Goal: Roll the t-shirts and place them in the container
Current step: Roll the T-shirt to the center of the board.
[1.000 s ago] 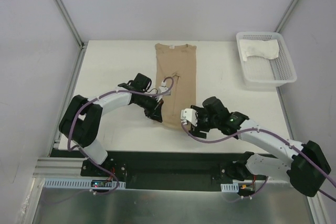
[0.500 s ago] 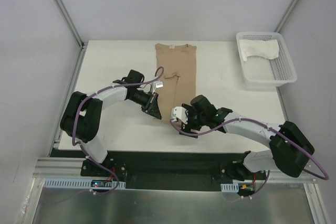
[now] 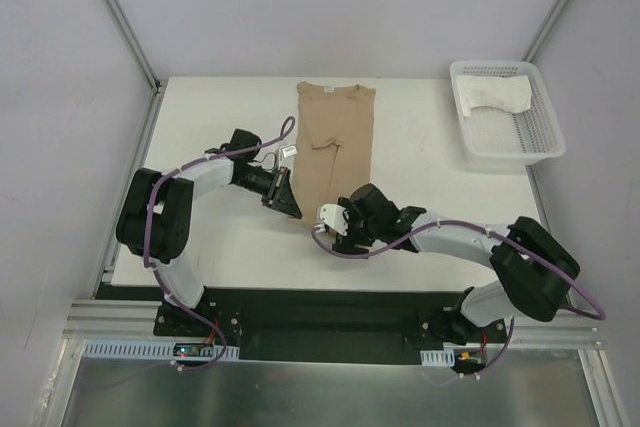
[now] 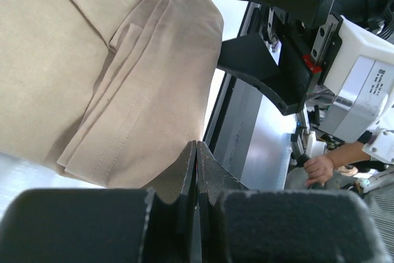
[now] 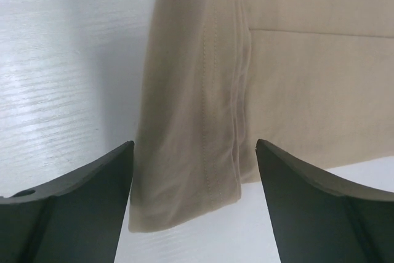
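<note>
The left claw [image 4: 196, 155] is pressed shut at the near left corner of the tan t-shirt [image 3: 335, 137]; I cannot tell whether it pinches cloth. The right claw [image 5: 194, 152] gapes wide over the near hem. The shirt lies folded lengthways on the table [image 3: 200, 127]. The white t-shirt [image 3: 495, 97] sits in the basket [image 3: 545, 152].

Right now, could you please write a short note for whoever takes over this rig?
Left claw: shut, at the near hem of the tan t-shirt; I cannot tell whether it pinches cloth.
Right claw: open, jaws either side of that hem, gripping nothing.
Tan t-shirt: folded into a narrow strip, flat on the table. White t-shirt: in the basket.
Done: the lengthwise fold.
Left: roll both t-shirts; no roll started yet.
</note>
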`<state>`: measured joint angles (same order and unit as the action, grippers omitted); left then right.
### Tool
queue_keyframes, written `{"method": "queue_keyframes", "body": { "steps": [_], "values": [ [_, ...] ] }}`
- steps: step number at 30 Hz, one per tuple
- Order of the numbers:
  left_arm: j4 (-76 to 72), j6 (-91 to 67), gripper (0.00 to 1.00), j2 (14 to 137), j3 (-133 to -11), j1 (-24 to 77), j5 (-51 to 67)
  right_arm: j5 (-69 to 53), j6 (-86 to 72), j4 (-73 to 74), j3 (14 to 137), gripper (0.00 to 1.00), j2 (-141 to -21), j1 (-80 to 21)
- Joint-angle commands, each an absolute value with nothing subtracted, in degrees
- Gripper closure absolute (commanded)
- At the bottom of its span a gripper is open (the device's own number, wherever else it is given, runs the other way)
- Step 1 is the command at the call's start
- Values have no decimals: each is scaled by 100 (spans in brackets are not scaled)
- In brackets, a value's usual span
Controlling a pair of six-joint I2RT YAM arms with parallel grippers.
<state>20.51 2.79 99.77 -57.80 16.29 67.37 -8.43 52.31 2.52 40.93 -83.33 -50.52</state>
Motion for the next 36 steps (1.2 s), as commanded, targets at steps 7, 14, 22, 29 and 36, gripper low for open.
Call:
{"method": "queue_keyframes", "body": {
  "steps": [7, 14, 22, 29, 36],
  "values": [
    [2092, 185, 99, 9906, -5915, 1503, 6971, -914, 5510, 228, 4412, 60, -8508, -5115],
    [1987, 1737, 52, 8098, -5056, 1547, 5188, -1458, 5941, 860, 4544, 86, -8482, -5054],
    [574, 4471, 34, 5354, -2597, 2951, 3369, -2065, 5670, 1714, 4895, 88, -8376, -4843],
    [-623, 5054, 31, 5351, -1952, 4174, 2699, -2145, 5660, 1942, 4913, 89, -8367, -4781],
    [-1292, 5159, 32, 5546, -1688, 4579, 2179, -2197, 5739, 2013, 4922, 89, -8376, -4781]
  ]
}}
